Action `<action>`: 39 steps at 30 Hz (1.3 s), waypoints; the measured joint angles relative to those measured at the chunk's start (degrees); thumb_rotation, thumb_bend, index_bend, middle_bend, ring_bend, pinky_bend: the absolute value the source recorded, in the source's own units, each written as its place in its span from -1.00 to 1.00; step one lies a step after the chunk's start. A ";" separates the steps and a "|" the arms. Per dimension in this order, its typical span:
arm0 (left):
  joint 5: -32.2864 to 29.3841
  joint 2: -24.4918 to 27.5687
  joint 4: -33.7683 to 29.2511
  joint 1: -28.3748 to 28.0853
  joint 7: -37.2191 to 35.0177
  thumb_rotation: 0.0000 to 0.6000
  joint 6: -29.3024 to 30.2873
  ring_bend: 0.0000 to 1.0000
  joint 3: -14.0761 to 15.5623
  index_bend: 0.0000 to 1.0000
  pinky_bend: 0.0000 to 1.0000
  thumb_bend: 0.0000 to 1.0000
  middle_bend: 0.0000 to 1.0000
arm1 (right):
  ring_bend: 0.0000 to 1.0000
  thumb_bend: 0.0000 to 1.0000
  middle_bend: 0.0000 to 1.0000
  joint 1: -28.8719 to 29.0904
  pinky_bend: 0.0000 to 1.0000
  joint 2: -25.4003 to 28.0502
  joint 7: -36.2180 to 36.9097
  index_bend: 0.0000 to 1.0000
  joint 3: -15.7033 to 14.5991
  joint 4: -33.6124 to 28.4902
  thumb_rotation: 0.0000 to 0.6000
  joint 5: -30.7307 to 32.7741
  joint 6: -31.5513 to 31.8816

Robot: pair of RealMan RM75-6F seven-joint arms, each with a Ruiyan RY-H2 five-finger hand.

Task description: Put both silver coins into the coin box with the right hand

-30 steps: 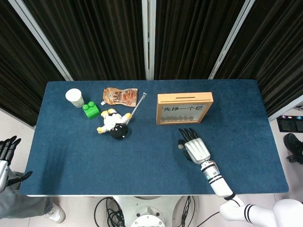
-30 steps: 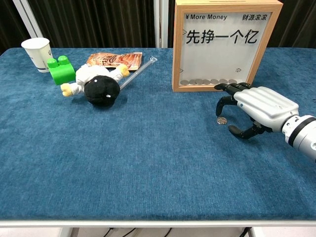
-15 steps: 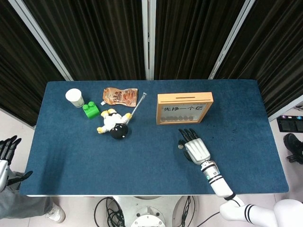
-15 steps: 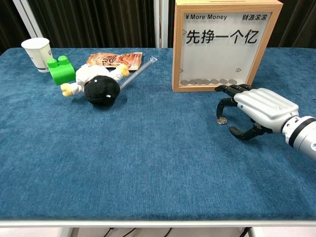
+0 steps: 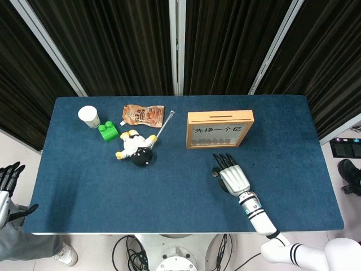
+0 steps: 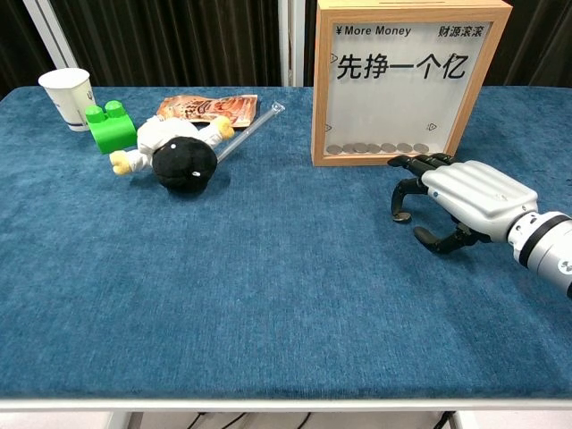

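the desk (image 6: 268, 304) is covered in blue cloth. the coin box (image 6: 407, 80), wood-framed with a clear front, stands upright and holds a row of silver coins (image 6: 375, 147) along its bottom. in front of the box the right robot hand (image 6: 451, 201) rests palm down, fingers curled toward the cloth; a coin lies under one fingertip, not yet held. the left robot hand (image 5: 8, 186) hangs off the desk, far left of the box, fingers spread.

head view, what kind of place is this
Probably a robot lab or test cell, not a home: black curtains on metal frame posts wall in a blue-covered table, and loose cables lie on the floor beneath it.
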 measured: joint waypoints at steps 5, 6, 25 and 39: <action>-0.01 -0.20 0.36 -0.08 -0.22 1.00 -0.27 -1.00 0.10 -0.89 -1.00 -0.87 -0.99 | -1.00 -0.22 -0.92 -0.05 -1.00 -0.68 0.17 0.07 0.20 0.97 1.00 -0.29 0.54; 0.00 -0.23 0.41 -0.10 -0.27 1.00 -0.34 -1.00 0.13 -0.89 -1.00 -0.87 -0.99 | -1.00 -0.21 -0.92 -0.05 -1.00 -0.76 0.21 0.08 0.23 1.09 1.00 -0.34 0.63; 0.21 -0.89 1.56 -0.45 -1.29 1.00 -0.84 -1.00 0.34 -0.89 -1.00 -0.87 -0.99 | -1.00 -0.14 -0.89 0.29 -1.00 -3.35 0.76 0.28 0.78 5.31 1.00 -1.52 1.90; 0.54 -0.52 0.55 -0.63 -0.37 1.00 -0.79 -1.00 0.44 -0.89 -1.00 -0.87 -0.99 | -1.00 -0.23 -0.90 0.04 -1.00 -1.42 1.30 0.09 0.16 3.40 1.00 -2.31 1.85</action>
